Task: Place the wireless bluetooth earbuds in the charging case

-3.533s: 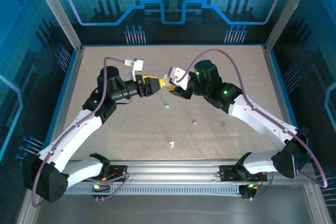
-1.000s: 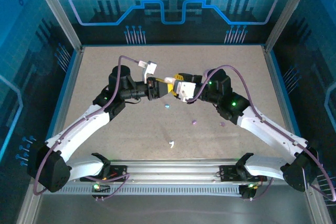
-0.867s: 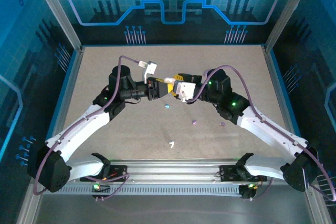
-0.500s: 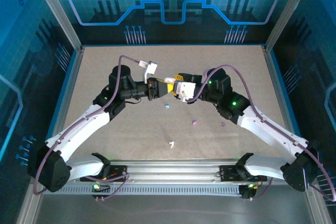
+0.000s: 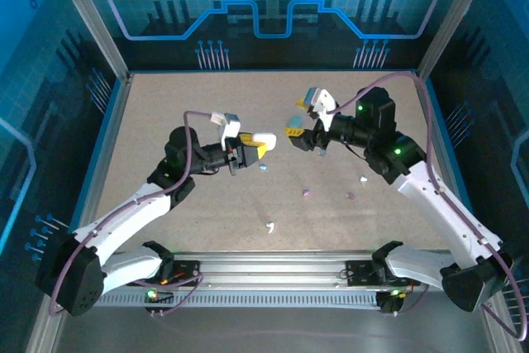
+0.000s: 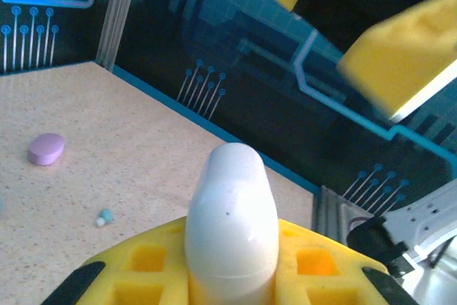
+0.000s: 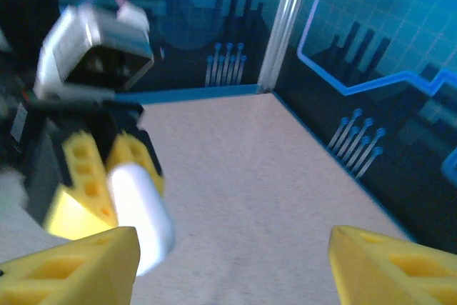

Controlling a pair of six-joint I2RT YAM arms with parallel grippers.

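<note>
Top looks down; wrist views share white case (image 6: 232,226).

Top view: the left tool (image 5: 256,147) sits left of frame centre, closed on the charging case (image 5: 265,137), which projects to the right. The right tool (image 5: 305,139) stands to its right, jaws apart and clear of the case. On the tabletop (image 5: 165,97) below the tools lie six earbuds, among them the nearest earbud (image 5: 264,168) just under the left tool, the middle earbud (image 5: 305,193) and the right earbud (image 5: 350,196) lower right, and the lowest earbud (image 5: 269,226) near the bottom edge.

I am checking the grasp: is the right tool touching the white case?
Apart. The top external view shows bare table between the right tool and the white case, which the left tool grips.
</note>
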